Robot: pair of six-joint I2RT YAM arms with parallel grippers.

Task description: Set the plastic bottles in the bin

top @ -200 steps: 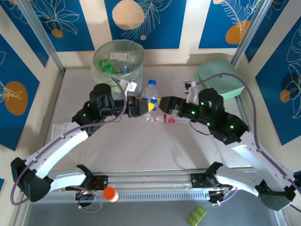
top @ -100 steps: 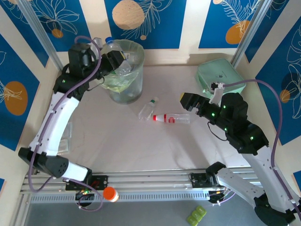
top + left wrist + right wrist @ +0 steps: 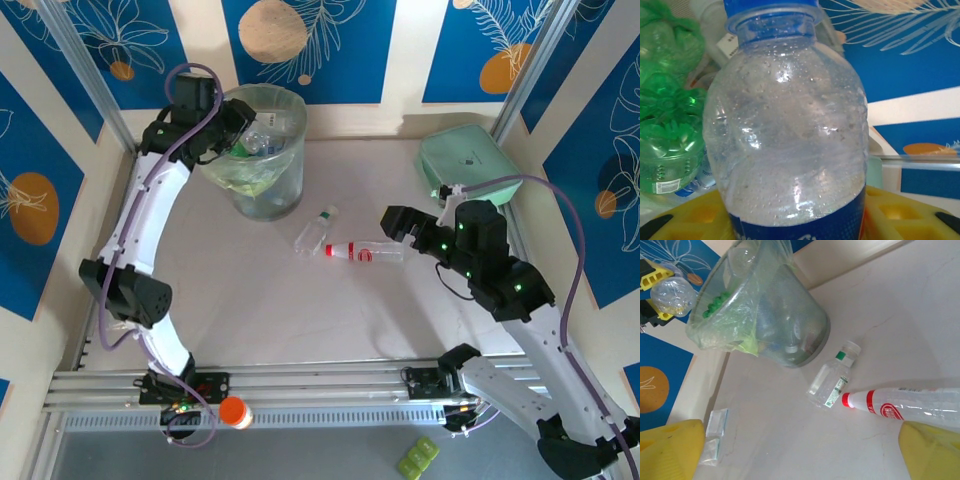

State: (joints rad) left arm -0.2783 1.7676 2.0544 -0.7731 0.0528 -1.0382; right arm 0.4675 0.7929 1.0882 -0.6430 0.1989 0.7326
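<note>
Yellow pads of the right gripper [image 3: 393,224] stand wide apart w/ nothing btwn them. It hangs high over the table, nose pointing toward the red-capped bottle [image 3: 365,252]. That bottle lies flat just ahead of the gripper – long axis approx. across the table, red cap toward the middle, base end nearest the fingers. In the right wrist view the base runs in beside the right-hand pad, so the body sits off to one side, not centred btwn the pads. My read: the pick turns on this – shift sideways and come across the body, not along it. Just beyond lies a small white-capped bottle [image 3: 314,232], also flat, angled w/ its cap toward the back wall, close to the red cap but apart from it. Right arm is clearly nearer both. Farther back, the bin [image 3: 272,190] stands upright, green bag liner, several bottles inside. At its left rim the left gripper [image 3: 238,128] is clamped on a clear blue-capped bottle [image 3: 790,140], cap pointing away from the fingers, at the rim – probably next to be dropped in.
</note>
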